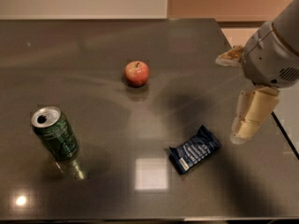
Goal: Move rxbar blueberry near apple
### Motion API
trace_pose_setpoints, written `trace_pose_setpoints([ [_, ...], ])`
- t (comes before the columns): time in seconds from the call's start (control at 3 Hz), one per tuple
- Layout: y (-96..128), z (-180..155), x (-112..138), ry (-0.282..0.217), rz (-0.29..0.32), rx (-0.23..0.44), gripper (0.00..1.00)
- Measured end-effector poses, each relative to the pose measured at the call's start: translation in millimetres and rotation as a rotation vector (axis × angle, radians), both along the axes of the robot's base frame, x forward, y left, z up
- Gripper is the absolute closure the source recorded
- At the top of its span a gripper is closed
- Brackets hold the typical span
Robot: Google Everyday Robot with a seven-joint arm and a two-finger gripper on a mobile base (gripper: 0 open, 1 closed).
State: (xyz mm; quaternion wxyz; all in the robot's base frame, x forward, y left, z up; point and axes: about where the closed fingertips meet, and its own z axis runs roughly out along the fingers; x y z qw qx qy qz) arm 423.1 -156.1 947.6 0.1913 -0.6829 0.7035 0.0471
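Hanging at the 3 o'clock side of the table (93,45), the claw (244,133) points downward, its pale cream tip low over the dark surface near the right edge. It is spread wide open. Above it sits the arm's rounded grey wrist housing (273,55).

The blueberry snack bar (195,149) lies flat on the table at about 4 o'clock from the table's middle. Its wrapper is dark blue with white lettering, and it is turned on a slant so its long side runs from 8 o'clock up to 2 o'clock. The claw stands near it, at roughly 2 o'clock, and the two are apart.

The apple (137,73), red with a yellowish patch and a short stem, rests at 12 o'clock from the table's middle. The snack bar is well apart from it, off at 5 o'clock from the apple.

A green soda can (55,134) stands upright at 8 o'clock, its opened top showing, well apart from both apple and snack bar. A bright square glare (150,173) lies on the table at 8 o'clock from the snack bar.
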Motion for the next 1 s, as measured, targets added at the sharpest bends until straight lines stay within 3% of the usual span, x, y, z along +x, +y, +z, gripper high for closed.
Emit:
trace_pose_setpoints([
  [1.0,37.6,-67.4,-9.2,0.001,0.252,0.008,0.0],
])
